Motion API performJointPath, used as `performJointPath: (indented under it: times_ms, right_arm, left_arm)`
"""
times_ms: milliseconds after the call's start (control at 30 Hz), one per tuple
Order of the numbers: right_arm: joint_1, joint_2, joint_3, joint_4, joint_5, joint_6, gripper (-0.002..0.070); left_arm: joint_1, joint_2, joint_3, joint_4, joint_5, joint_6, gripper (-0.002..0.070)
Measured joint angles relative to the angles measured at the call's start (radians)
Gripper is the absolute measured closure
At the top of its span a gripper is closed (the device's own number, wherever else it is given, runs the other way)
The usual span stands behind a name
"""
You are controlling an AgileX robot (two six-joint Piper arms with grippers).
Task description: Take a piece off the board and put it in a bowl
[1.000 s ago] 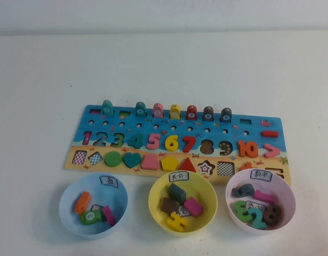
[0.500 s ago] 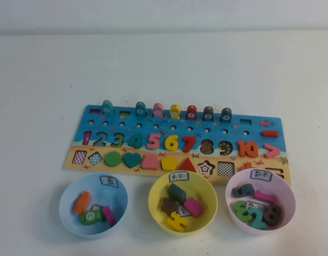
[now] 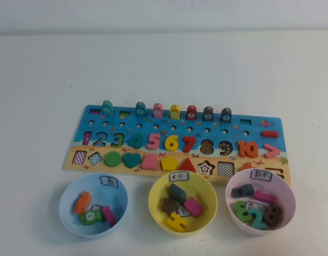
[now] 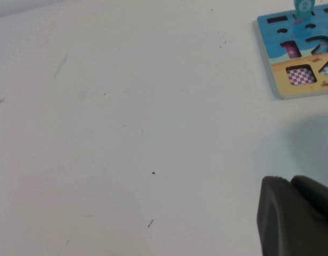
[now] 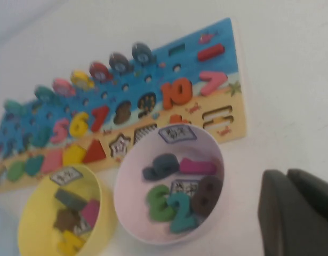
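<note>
Orange piece "10" (image 3: 247,148) sits in the board (image 3: 94,113), flanked by the 9 and a red sign, so a grab may snag those. Right gripper (image 5: 297,213), closed and empty, hangs beside the pink bowl (image 3: 284,184); left gripper (image 4: 294,216), state unclear, is well off the board.

Both grippers (image 4: 297,216) (image 5: 297,213) cut off.

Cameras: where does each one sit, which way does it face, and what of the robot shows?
High: raised on the robot's side, angled down at the board and three bowls; no arm visible.
Left wrist: over bare table beside the board's end; left gripper at the frame edge.
Right wrist: beside the pink bowl, facing the orange 10; right gripper shut.
Shared: the board appears in all three.
</note>
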Motion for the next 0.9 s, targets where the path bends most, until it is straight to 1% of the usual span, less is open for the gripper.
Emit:
performJointPath:
  times_ms: [67,200,300,433,533,700,900]
  right_arm:
    - [0.0,0.13,-0.117,-0.044,0.084,-0.065,0.0694]
    - [0.0,0.423,-0.426,-0.112,0.286,-0.209,0.0694]
    - [0.0,0.615,-0.637,-0.178,0.432,-0.256,0.0694]
    - [0.0,0.862,-0.868,-0.259,0.573,-0.27,0.0694]
    - [0.038,1.034,-1.003,-0.326,0.607,-0.268,0.0694]
    - [0.187,1.293,-1.197,-0.495,0.617,-0.195,0.0694]
    - [0.327,1.531,-1.397,-0.531,0.617,-0.153,0.0694]
  left_arm:
    - [0.0,0.0,0.0,0.0,0.0,0.0,0.0678]
    - [0.0,0.0,0.0,0.0,0.0,0.0,0.0678]
    - [0.0,0.0,0.0,0.0,0.0,0.0,0.0678]
    - [0.0,0.0,0.0,0.0,0.0,0.0,0.0678]
    - [0.0,0.0,0.0,0.0,0.0,0.0,0.0678]
    - [0.0,0.0,0.0,0.0,0.0,0.0,0.0678]
    - [0.0,0.0,0.0,0.0,0.0,0.0,0.0678]
